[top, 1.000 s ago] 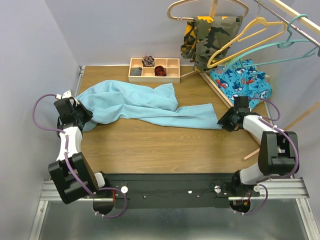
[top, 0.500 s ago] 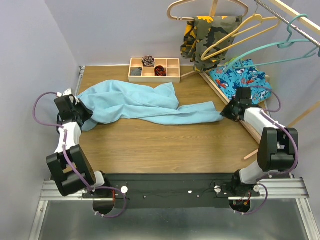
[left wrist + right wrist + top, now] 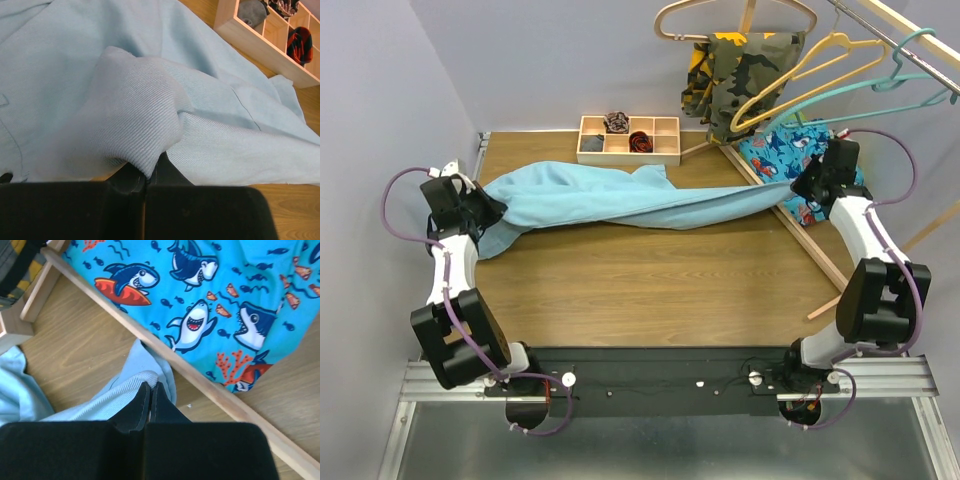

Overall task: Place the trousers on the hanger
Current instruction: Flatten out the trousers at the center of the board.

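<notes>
The light blue trousers stretch across the table from left to right, lifted into a twisted band. My left gripper is shut on their left end; in the left wrist view a fold of the trousers is pinched between the shut fingers. My right gripper is shut on the right end, and the trousers bunch at its tips over the rack's wooden base bar. The teal hanger hangs on the rail at the upper right, above and behind my right gripper.
A yellow hanger and a pale wooden hanger hang by the teal one, with a camouflage garment. Shark-print cloth lies under the rack. A wooden compartment tray sits at the back.
My right gripper shut on the trousers' right end and carried it up and back toward the rack, pulling the cloth taut. The left gripper kept its hold and rose slightly.
</notes>
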`<state>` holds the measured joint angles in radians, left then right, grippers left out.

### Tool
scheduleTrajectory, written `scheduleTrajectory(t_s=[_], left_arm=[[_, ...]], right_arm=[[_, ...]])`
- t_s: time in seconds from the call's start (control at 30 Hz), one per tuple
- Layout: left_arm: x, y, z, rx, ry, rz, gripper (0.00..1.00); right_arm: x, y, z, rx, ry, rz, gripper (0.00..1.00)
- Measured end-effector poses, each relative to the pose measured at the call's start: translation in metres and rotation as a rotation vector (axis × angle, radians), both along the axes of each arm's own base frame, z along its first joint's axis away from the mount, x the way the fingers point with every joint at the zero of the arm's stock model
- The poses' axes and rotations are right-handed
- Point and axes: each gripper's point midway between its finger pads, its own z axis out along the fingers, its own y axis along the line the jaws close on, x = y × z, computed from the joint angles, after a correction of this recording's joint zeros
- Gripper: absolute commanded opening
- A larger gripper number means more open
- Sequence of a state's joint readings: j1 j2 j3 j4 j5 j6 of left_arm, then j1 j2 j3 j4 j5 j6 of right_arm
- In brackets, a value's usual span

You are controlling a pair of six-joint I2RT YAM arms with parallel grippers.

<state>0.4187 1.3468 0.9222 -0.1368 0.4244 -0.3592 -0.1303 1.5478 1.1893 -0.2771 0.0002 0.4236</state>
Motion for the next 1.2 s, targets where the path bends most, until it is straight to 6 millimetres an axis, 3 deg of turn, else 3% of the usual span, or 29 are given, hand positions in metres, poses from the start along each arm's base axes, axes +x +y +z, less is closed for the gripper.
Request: scheduleTrajectory(t_s=[0.23,0.47,0.53,0.57,0.6,0.67,0.7,0.77,0.8,0.87,1.03,1.2], left_arm=[[-0.010,-0.013,-0.019,-0.051,0.028,-0.035,0.00],[-0.034,-0.026,-0.049,-0.090,0.091,-0.041,0.00],[-0.040,-0.028,-0.052,-0.095,0.102,-0.038,0.00],[-0.042,-0.029,-0.052,-0.096,0.104,-0.037,0.00],[-0.044,-0.029,-0.053,-0.097,0.107,-0.035,0.03],[-0.050,-0.030,-0.052,-0.101,0.113,-0.028,0.17],[-0.054,-0.031,-0.051,-0.102,0.113,-0.021,0.32],[-0.062,-0.029,-0.048,-0.098,0.115,-0.001,0.51],[-0.065,-0.029,-0.046,-0.104,0.118,0.013,0.62],[-0.071,-0.028,-0.038,-0.103,0.107,0.040,0.72],[-0.077,-0.025,-0.005,-0.070,0.043,0.083,0.78],[-0.073,-0.019,0.021,-0.007,-0.007,0.110,0.78]], right_arm=[[-0.014,-0.023,-0.010,-0.036,0.012,-0.033,0.01],[-0.038,-0.031,-0.040,-0.018,0.074,-0.079,0.01],[-0.047,-0.033,-0.047,-0.010,0.094,-0.117,0.07],[-0.052,-0.034,-0.049,-0.008,0.104,-0.133,0.16],[-0.059,-0.036,-0.051,-0.002,0.116,-0.160,0.25],[-0.070,-0.038,-0.055,0.010,0.138,-0.210,0.63],[-0.075,-0.039,-0.056,0.008,0.147,-0.225,0.68],[-0.086,-0.042,-0.059,0.012,0.168,-0.271,0.74],[-0.090,-0.043,-0.060,0.012,0.176,-0.285,0.75],[-0.100,-0.044,-0.061,0.017,0.187,-0.310,0.76],[-0.119,-0.037,-0.052,0.040,0.175,-0.318,0.76],[-0.115,-0.022,-0.035,0.080,0.114,-0.239,0.77]])
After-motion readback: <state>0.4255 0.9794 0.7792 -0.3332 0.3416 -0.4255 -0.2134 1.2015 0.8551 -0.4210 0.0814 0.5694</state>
